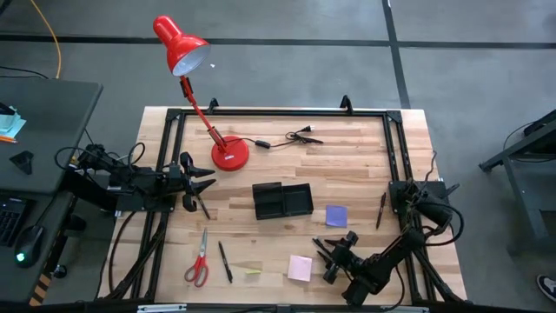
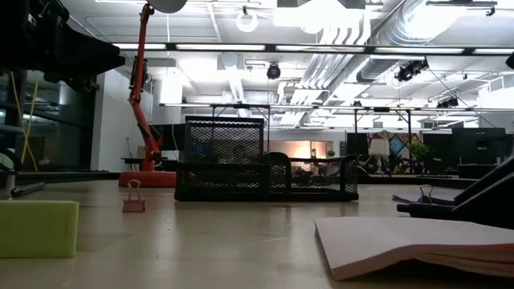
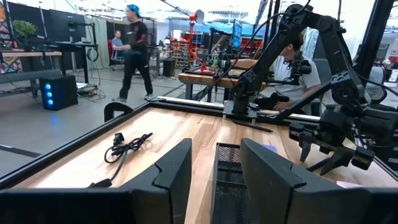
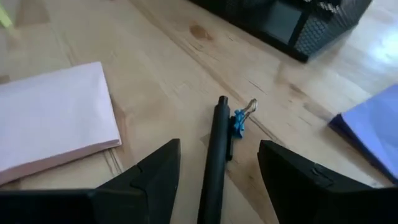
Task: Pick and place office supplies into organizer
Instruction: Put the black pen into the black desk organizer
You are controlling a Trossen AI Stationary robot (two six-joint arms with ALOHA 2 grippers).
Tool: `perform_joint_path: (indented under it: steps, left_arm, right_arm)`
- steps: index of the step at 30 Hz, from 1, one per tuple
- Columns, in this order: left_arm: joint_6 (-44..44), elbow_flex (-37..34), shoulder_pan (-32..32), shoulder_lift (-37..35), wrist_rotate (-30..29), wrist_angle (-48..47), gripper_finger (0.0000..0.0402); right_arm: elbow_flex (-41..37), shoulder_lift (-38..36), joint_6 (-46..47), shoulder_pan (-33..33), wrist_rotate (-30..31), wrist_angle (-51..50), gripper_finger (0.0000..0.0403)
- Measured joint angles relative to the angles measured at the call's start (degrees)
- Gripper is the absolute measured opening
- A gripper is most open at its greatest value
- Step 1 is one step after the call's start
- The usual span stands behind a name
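Observation:
The black mesh organizer stands at the table's middle and also shows in the low view. My right gripper is open low over the table near the front edge. Its fingers stand on either side of a thin black pen without touching it. The pen lies flat, with a small blue binder clip beside it. The pale pink pad lies just left of this gripper and the purple pad just beyond it. My left gripper is open and empty, left of the organizer. Red-handled scissors and another pen lie front left.
The red desk lamp's base stands behind my left gripper, and a black cable lies at the back. One pen lies near the right rail and another by my left gripper. A yellow-green pad and a red clip lie near the front.

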Motion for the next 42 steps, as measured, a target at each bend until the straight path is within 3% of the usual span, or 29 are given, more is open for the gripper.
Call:
perform_joint_path:
  steps: [8, 20, 27, 33, 42]
  left_arm:
    - [0.0, 0.0, 0.0, 0.0, 0.0, 0.0, 0.0127]
    - [0.0, 0.0, 0.0, 0.0, 0.0, 0.0, 0.0127]
    - [0.0, 0.0, 0.0, 0.0, 0.0, 0.0, 0.0127]
    - [0.0, 0.0, 0.0, 0.0, 0.0, 0.0, 0.0127]
    - [0.0, 0.0, 0.0, 0.0, 0.0, 0.0, 0.0127]
  right_arm:
    - [-1.6, -0.3, -0.3, -0.2, -0.8, 3.6, 0.0189]
    - [-1.7, -0.2, -1.0, 0.0, -0.7, 5.4, 0.0015]
    - [-1.8, 0.1, -1.8, 0.5, 0.7, 8.7, 0.0034]
    - [-1.8, 0.1, -10.8, -0.1, 1.8, 17.3, 0.0009]
    - [-1.8, 0.1, -27.3, -4.0, 2.0, 30.2, 0.0018]
